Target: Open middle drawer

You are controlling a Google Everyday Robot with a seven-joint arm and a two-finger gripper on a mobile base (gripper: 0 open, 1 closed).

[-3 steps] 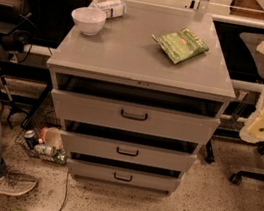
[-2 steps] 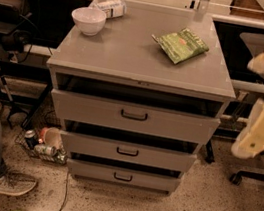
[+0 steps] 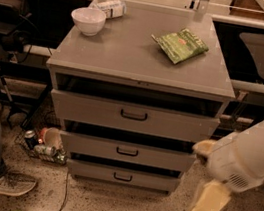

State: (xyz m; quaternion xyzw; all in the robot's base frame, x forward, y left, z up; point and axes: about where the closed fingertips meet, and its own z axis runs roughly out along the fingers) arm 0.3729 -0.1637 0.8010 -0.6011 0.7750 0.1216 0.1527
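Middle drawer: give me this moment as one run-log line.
gripper: low, right of cabinet, touching nothing | middle drawer: handle ungrasped | task: not yet begun

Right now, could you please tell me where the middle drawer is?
In the camera view, the middle drawer sits centre frame between the top drawer and the bottom drawer. The hand hangs at the frame's lower right, apart from it.
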